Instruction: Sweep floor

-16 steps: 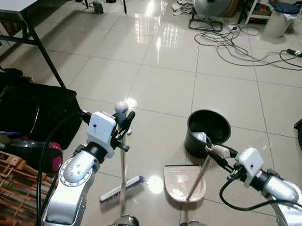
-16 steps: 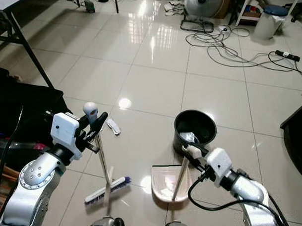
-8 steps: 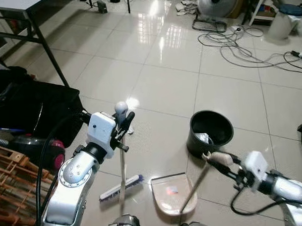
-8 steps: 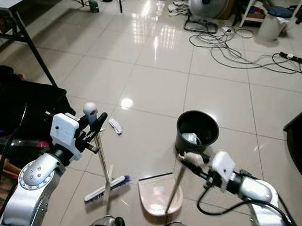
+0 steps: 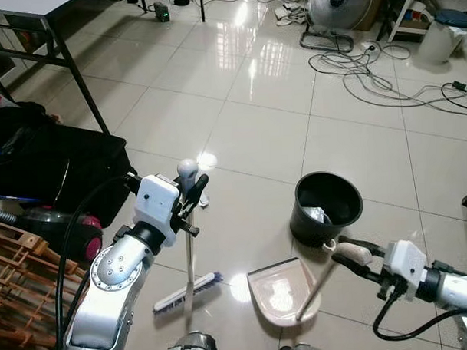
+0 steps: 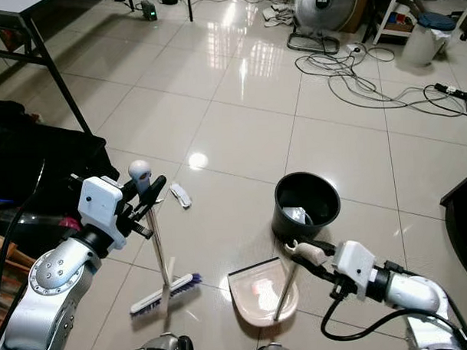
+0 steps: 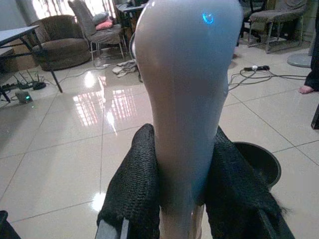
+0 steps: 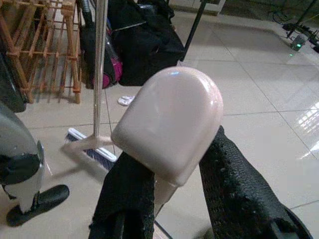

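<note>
Fingers of the left gripper (image 5: 189, 186) are clamped on the broom (image 5: 189, 257), while the dustpan (image 5: 282, 290) is gripped by the right gripper (image 5: 350, 251), ready to catch sweepings.

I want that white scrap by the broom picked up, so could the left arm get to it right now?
Probably not as things stand. The left gripper is shut on the broom handle, so it has no free fingers, though the white scrap lies on open floor close beside it.
</note>
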